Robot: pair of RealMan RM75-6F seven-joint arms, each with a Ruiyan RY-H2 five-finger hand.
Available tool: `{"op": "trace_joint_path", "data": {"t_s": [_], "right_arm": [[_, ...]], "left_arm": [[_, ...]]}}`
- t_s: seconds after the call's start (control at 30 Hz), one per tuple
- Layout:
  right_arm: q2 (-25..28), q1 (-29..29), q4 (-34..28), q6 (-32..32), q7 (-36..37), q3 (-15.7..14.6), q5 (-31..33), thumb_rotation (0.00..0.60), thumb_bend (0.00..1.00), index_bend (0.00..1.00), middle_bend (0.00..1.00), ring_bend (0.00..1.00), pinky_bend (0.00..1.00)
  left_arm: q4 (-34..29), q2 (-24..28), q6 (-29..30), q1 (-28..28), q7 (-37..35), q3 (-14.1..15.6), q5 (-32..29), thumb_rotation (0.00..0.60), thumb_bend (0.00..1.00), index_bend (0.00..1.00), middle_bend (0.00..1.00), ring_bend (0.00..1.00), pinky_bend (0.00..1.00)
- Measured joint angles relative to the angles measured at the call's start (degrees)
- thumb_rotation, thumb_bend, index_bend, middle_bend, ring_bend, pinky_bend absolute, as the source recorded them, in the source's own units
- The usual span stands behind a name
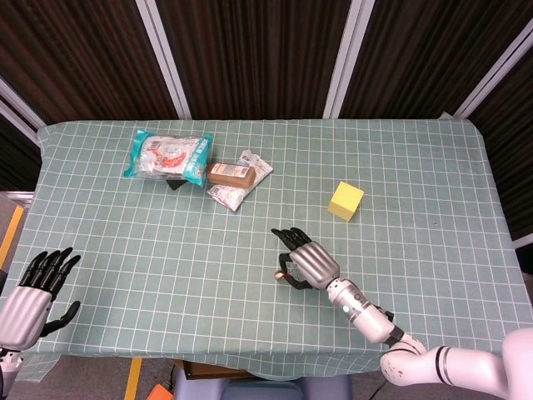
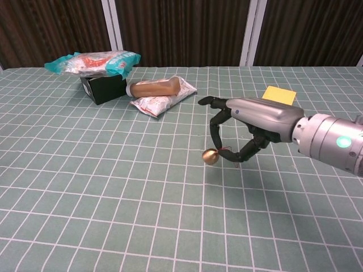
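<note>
The right hand (image 2: 244,127) pinches a small gold ball (image 2: 210,156) between its fingers (image 2: 216,131), above the counter (image 2: 113,187). The left hand (image 1: 33,293) rests with fingers apart, holding nothing. Print on the teal snack bag (image 1: 169,156) is unreadable.

I see a table (image 1: 433,175) covered edge to edge by a green cloth with a white grid. At my far left a black box (image 2: 103,89) sits on the cloth, and a teal snack bag (image 1: 168,156) lies across its top. Just beside the box, a flat silver packet (image 1: 239,182) lies on the cloth with a brown bottle (image 1: 231,173) resting on its side over it. Well apart from that cluster, toward the right half, a yellow block (image 1: 346,201) stands alone on the cloth.
</note>
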Motion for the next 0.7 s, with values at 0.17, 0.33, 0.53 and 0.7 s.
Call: {"op": "trace_joint_path", "data": {"t_s": [0.17, 0.33, 0.53, 0.7], "right_arm": [[3.9, -2.7, -2.3, 3.7, -2.8, -3.0, -1.5, 0.600, 0.65, 0.76, 0.06, 0.00, 0.00], [3.8, -2.6, -3.0, 4.6, 0.1, -3.2, -2.6, 0.600, 0.65, 0.76, 0.06, 0.00, 0.00], [2.6, -2.4, -2.3, 4.0, -3.7, -3.3, -2.0, 0.600, 0.65, 0.76, 0.06, 0.00, 0.00], [3.0, -2.2, -3.1, 3.4, -2.6, -3.1, -1.1, 0.600, 0.65, 0.76, 0.06, 0.00, 0.00]], "left_arm": [[0.1, 0.3, 0.2, 0.2, -1.1, 0.4, 0.4, 0.600, 0.36, 0.00, 0.00, 0.00, 0.05], [0.2, 0.2, -0.7, -0.2, -1.0, 0.4, 0.3, 0.600, 0.36, 0.00, 0.00, 0.00, 0.05], [0.3, 0.4, 0.1, 0.0, -1.3, 0.3, 0.2, 0.600, 0.36, 0.00, 0.00, 0.00, 0.05], [0.4, 0.4, -0.7, -0.1, -1.2, 0.1, -0.5, 0.600, 0.36, 0.00, 0.00, 0.00, 0.05]]}}
